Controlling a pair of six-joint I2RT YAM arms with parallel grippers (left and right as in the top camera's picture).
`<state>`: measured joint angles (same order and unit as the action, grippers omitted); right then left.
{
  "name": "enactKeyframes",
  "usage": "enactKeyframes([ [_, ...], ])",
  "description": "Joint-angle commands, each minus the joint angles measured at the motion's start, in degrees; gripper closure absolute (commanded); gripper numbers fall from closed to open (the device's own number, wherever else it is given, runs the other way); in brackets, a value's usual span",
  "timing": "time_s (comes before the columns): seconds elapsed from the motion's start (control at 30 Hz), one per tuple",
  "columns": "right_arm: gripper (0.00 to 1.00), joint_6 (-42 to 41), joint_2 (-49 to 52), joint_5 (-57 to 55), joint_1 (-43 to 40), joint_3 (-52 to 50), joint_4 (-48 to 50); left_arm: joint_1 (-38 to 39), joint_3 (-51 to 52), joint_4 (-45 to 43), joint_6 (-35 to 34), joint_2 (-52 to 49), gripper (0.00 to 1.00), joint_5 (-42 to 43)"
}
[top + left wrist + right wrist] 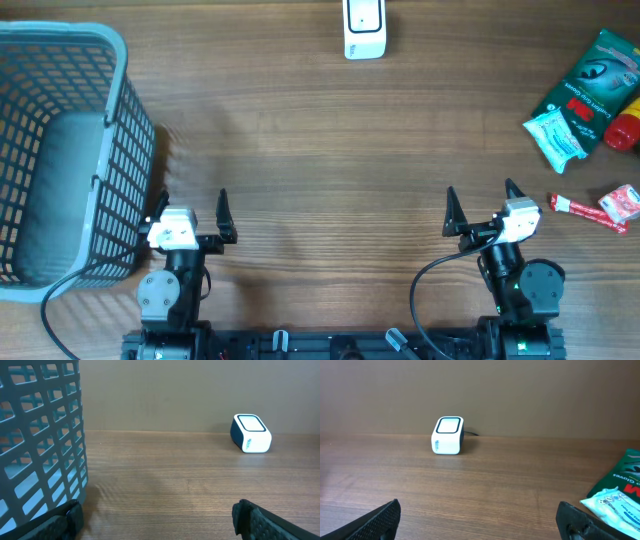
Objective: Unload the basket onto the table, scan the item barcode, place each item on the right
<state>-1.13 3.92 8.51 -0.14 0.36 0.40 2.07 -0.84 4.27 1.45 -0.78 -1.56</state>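
The wooden bench [320,140] is carrying a grey mesh basket [136,170], which is standing just left of the left pincer [191,200]. Both that and the right pincer [481,190] are gaping fully, holding nothing. The green glove packet [595,85] is lying ahead-right of the right pincer; the white scanner [364,28] is sitting far ahead, between the two pincers.

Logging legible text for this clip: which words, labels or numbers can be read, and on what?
"Gloves" on the green packet; its other print is blurred or cut off.
Scanner: small blue mark on its side, too small to read.
Pale blue sachet: print too small to read.
Red-and-white wrapper: blurred, unreadable.
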Motion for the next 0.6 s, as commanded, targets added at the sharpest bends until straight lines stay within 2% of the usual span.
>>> enactKeyframes([
  [0.0, 0.00, 1.14, 0.42, 0.26, 1.36, -0.07, 0.17, -0.48, 0.52, -0.22, 1.11, 0.57, 0.00, 0.68],
  [0.13, 0.00, 1.11, 0.42, 0.28, 3.89, -0.07, 0.17, -0.48, 0.52, -0.22, 1.11, 0.57, 0.00, 0.68],
  [0.57, 0.00, 1.11, 0.37, 0.26, 4.46, -0.07, 0.17, -0.48, 0.52, -0.22, 1.11, 0.48, 0.00, 0.68],
])
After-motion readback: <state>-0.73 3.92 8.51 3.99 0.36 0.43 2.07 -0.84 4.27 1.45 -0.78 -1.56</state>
